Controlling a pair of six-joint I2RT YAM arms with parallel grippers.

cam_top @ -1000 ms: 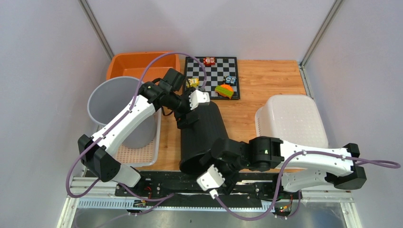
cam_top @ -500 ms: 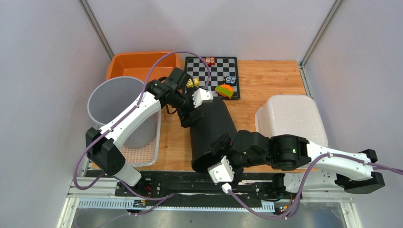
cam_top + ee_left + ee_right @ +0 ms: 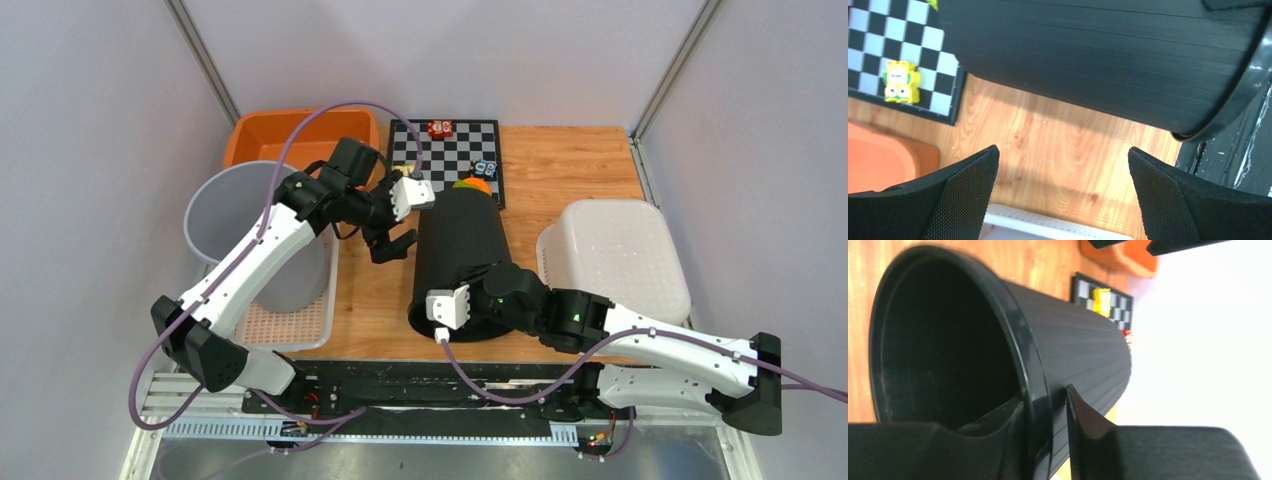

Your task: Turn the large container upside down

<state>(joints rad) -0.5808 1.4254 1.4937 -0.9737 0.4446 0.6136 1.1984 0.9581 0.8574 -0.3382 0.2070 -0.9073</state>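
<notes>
The large container (image 3: 460,245) is a black ribbed bin lying on its side on the wooden table, its mouth toward the near edge and its base by the chessboard. My right gripper (image 3: 472,322) is at the mouth. In the right wrist view it (image 3: 1045,395) is shut on the rim (image 3: 1032,365), one finger inside and one against the outer wall. My left gripper (image 3: 393,243) hangs open just left of the bin, touching nothing. In the left wrist view the bin's wall (image 3: 1098,60) lies beyond the gripper (image 3: 1063,152), with bare wood between the jaws.
A grey bucket (image 3: 235,215) stands in a white perforated tray (image 3: 300,325) at the left, with an orange bin (image 3: 290,135) behind it. The chessboard (image 3: 450,150) holds small toys, one yellow (image 3: 900,82). An upturned white basket (image 3: 615,255) sits at the right.
The bin's base has swung away toward the chessboard. My right gripper came round to the mouth and closed on the rim. The left gripper barely moved, still open.
</notes>
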